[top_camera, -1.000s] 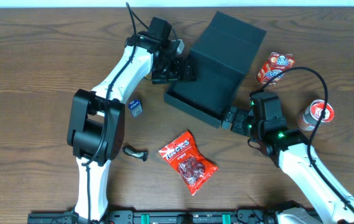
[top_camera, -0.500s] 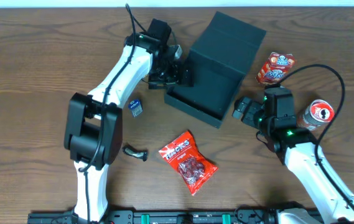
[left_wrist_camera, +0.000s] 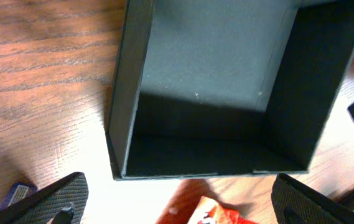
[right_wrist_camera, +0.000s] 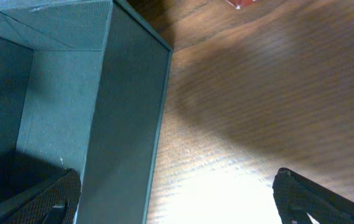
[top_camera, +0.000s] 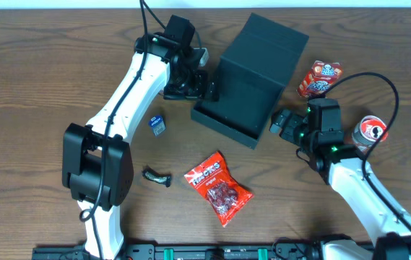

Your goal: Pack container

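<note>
**While the container sits empty, 2 arms crowd its walls**

Because the left gripper [top_camera: 209, 88] hangs spread wide just beside the left wall of the open black container [top_camera: 243, 97], which sits mid-table toward the back, and the right gripper [top_camera: 277, 124], equally wide, sits at its near right corner, either arm could shove the box when swinging away. A rightward slide might hit the red snack box [top_camera: 319, 78].
</note>
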Tool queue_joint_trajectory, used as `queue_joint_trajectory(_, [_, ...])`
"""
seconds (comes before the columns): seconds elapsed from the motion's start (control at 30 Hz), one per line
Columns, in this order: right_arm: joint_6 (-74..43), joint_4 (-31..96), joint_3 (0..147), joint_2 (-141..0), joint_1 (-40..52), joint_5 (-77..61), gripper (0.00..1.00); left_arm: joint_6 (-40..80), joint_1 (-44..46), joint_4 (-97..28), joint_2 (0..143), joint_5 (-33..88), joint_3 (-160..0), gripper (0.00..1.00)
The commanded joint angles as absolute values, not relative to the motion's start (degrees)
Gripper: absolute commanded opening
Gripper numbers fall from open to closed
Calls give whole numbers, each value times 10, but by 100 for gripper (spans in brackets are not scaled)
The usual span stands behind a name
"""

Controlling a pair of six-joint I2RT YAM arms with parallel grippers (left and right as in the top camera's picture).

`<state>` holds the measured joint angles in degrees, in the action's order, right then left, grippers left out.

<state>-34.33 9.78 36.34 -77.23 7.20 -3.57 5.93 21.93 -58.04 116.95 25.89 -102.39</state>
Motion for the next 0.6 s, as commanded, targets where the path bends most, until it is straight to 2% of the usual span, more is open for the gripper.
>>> queue_joint_trajectory(0.0, [-351, 82, 362, -788, 65, -46, 99, 19, 222, -570, 1170, 250, -992, 95])
queue_joint_trajectory(0.37, [-351, 30, 362, -790, 66, -47, 99, 12, 223, -501, 1170, 296, -909, 95])
queue_joint_trajectory(0.57, [-351, -3, 362, -811, 66, -46, 99, -6, 225, -465, 1170, 274, -908, 95])
